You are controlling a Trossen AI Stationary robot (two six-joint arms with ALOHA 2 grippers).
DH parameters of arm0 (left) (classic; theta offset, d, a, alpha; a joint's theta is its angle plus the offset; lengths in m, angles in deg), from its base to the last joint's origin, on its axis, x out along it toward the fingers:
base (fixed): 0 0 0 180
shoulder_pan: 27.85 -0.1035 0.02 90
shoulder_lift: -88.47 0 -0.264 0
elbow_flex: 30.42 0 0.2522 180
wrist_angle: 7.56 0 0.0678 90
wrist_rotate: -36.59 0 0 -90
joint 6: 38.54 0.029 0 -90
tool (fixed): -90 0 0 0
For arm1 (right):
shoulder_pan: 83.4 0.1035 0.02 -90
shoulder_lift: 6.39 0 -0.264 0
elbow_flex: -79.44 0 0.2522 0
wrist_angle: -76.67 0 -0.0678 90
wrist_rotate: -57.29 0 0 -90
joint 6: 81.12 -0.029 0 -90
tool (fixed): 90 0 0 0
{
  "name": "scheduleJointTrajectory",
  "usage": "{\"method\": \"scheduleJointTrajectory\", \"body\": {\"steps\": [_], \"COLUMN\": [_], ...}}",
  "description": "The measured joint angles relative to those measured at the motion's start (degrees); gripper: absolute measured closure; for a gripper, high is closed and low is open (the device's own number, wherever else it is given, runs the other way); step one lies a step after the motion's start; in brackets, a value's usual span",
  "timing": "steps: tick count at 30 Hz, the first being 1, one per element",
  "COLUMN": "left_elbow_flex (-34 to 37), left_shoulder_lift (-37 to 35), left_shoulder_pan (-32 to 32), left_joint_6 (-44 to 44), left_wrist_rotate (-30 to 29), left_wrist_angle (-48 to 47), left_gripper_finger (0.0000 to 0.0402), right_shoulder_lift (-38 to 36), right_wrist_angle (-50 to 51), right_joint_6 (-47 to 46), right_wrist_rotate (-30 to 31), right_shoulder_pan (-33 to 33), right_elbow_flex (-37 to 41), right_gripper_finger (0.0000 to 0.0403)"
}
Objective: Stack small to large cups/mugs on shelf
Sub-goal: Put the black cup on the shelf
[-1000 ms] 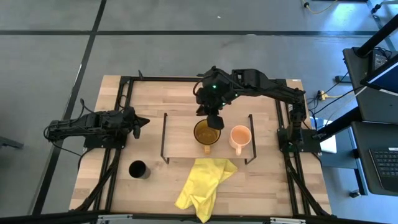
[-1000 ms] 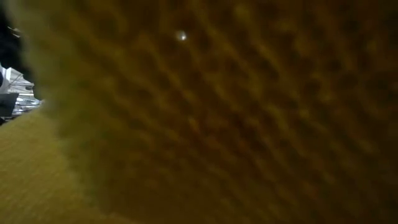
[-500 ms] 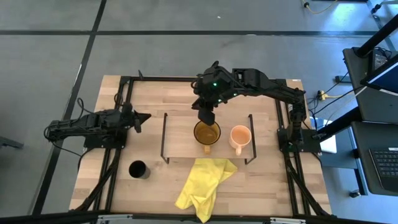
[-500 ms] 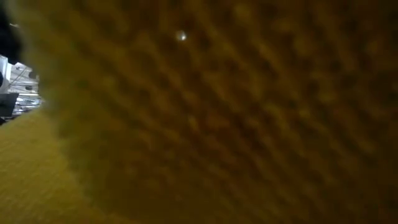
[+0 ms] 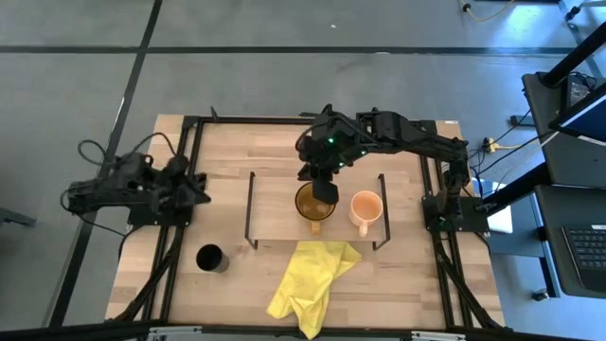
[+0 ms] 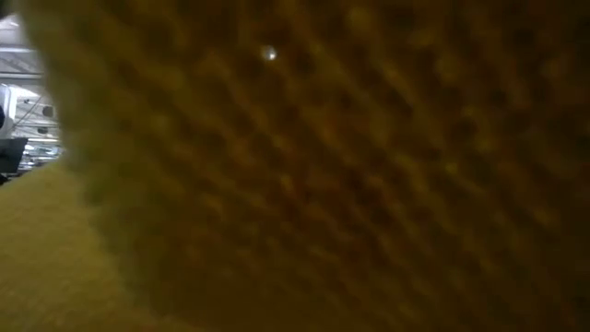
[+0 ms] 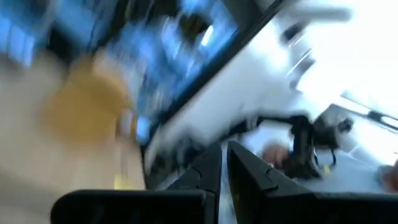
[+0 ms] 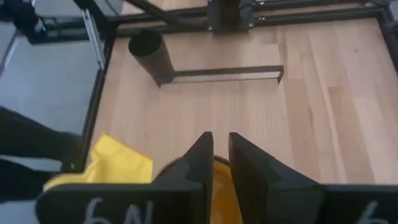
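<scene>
Low view: yellow cloth [image 6: 323, 184] blocking everything.

A light-wood tabletop [image 5: 237, 161] of joined planks stands on a grey concrete floor [image 5: 76, 85] crossed by dark lines — one running level behind the table, another slanting down past its left corner. At the right edge sit dark desks [image 5: 568, 218] with a keyboard [image 5: 585, 248], a blue-lit screen [image 5: 579, 95] and a yellow cable [image 5: 492, 11] trailing across the floor near the top. The table-height camera is almost wholly covered by blurred yellow fabric [image 6: 323, 184], with only a sliver of bright room — pale ceiling and indistinct dark shapes — at its left edge.
</scene>
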Motion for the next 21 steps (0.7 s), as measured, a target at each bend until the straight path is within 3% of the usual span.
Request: {"method": "scheduleJointTrajectory", "body": {"steps": [3, 7, 14, 16, 21], "left_elbow_flex": [-9.1, -22.5, -42.9, -45.4, -46.6], "left_shoulder_lift": [5.3, 15.5, 32.8, 35.7, 37.8], "left_shoulder_pan": [0.4, 1.6, 3.6, 3.9, 3.9], "left_joint_6": [-2.6, 2.3, 17.2, 19.6, 21.2], "left_wrist_rotate": [3.8, 8.1, 6.0, 5.8, 2.4], "left_wrist_angle": [-19.2, -34.1, -61.6, -65.2, -58.6], "left_gripper_finger": [0.0381, 0.0381, 0.0381, 0.0381, 0.0381], "right_shoulder_lift": [0.0, 0.0, 0.0, 0.0, 0.0], "right_wrist_angle": [0.9, 1.6, 1.6, 1.6, 1.6], "right_joint_6": [1.7, 2.6, 3.2, 3.7, 4.1], "right_wrist_rotate": [0.1, 0.1, 0.2, 0.9, 4.5], "right_shoulder_pan": [0.1, 0.1, 0.0, -0.1, -0.2], "right_elbow_flex": [0.0, 0.0, 0.0, 0.0, 0.0], "right_gripper_finger": [0.035, 0.035, 0.035, 0.035, 0.035]}}
